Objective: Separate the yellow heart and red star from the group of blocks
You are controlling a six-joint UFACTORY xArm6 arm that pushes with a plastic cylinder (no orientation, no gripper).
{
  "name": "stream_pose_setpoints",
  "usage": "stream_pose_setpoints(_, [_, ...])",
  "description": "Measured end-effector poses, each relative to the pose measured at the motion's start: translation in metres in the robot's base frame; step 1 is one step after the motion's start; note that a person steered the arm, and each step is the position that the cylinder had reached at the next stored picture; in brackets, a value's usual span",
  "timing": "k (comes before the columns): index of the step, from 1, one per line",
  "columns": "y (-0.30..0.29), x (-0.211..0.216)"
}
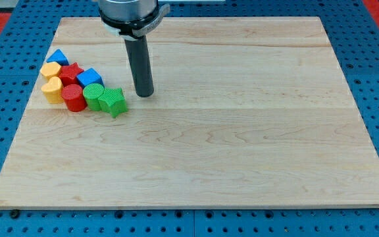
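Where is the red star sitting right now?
The red star sits in the cluster at the board's left, between the yellow block and a blue block.

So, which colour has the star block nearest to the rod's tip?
Green: the green star, left of my tip, clearest in the camera view.

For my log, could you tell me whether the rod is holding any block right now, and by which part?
Nothing is held. My tip stands on the bare board, apart from the blocks, right of the green star.
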State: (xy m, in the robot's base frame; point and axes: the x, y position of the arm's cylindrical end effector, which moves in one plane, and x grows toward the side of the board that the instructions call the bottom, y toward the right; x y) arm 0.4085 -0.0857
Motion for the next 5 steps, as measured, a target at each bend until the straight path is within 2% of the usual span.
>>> stream_pose_setpoints(5, [0.0008, 0.0012])
